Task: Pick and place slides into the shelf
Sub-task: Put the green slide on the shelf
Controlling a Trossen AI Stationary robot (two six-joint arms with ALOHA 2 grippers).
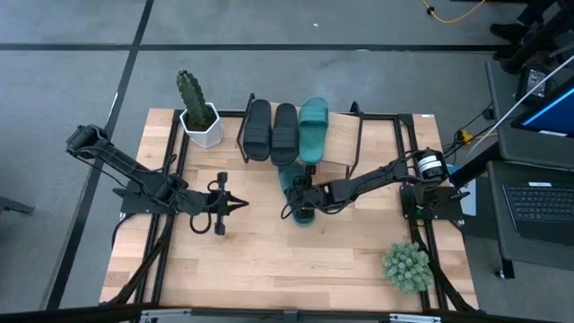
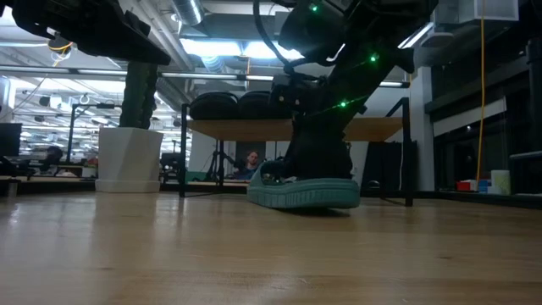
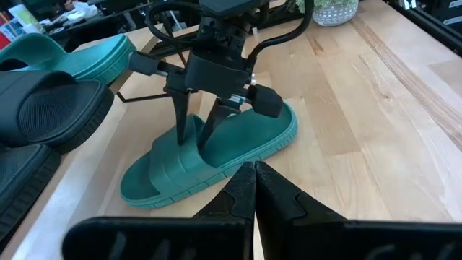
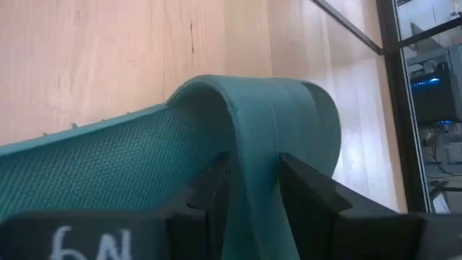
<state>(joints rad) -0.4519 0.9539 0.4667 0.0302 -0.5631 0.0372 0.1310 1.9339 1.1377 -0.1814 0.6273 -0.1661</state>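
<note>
On the left side of the table, the left gripper [image 1: 240, 205] hovers clenched on nothing, its tips pointing toward the middle — this arm waits. Behind it, at the table's far edge, a white pot with a cactus [image 1: 199, 115] stands just beside the shelf [image 1: 339, 149], whose wooden board already carries two black slides [image 1: 271, 131] side by side and one teal slide [image 1: 313, 129] next to them.

Just in front of the shelf, the last teal slide [image 3: 216, 155] lies on the tabletop, sole down. The right gripper [image 3: 193, 133] is at work on it: one finger is tucked under the wide strap [image 4: 278, 123] and the other sits outside, so the jaws straddle the strap itself, not yet closed on it — the right wrist view shows the rubber band between the two dark fingers, still apart.

The sandal looks light and rubbery; its strap is probably flexible enough to bend under the pinch, so the sole may hang and swing once lifted. The strap seems the sensible hold, being the only raised part thin enough for the jaws, and the textured rubber should resist slipping. A free stretch of board remains at the shelf's right end. At the near right corner sits a small green plant [image 1: 407, 266].
</note>
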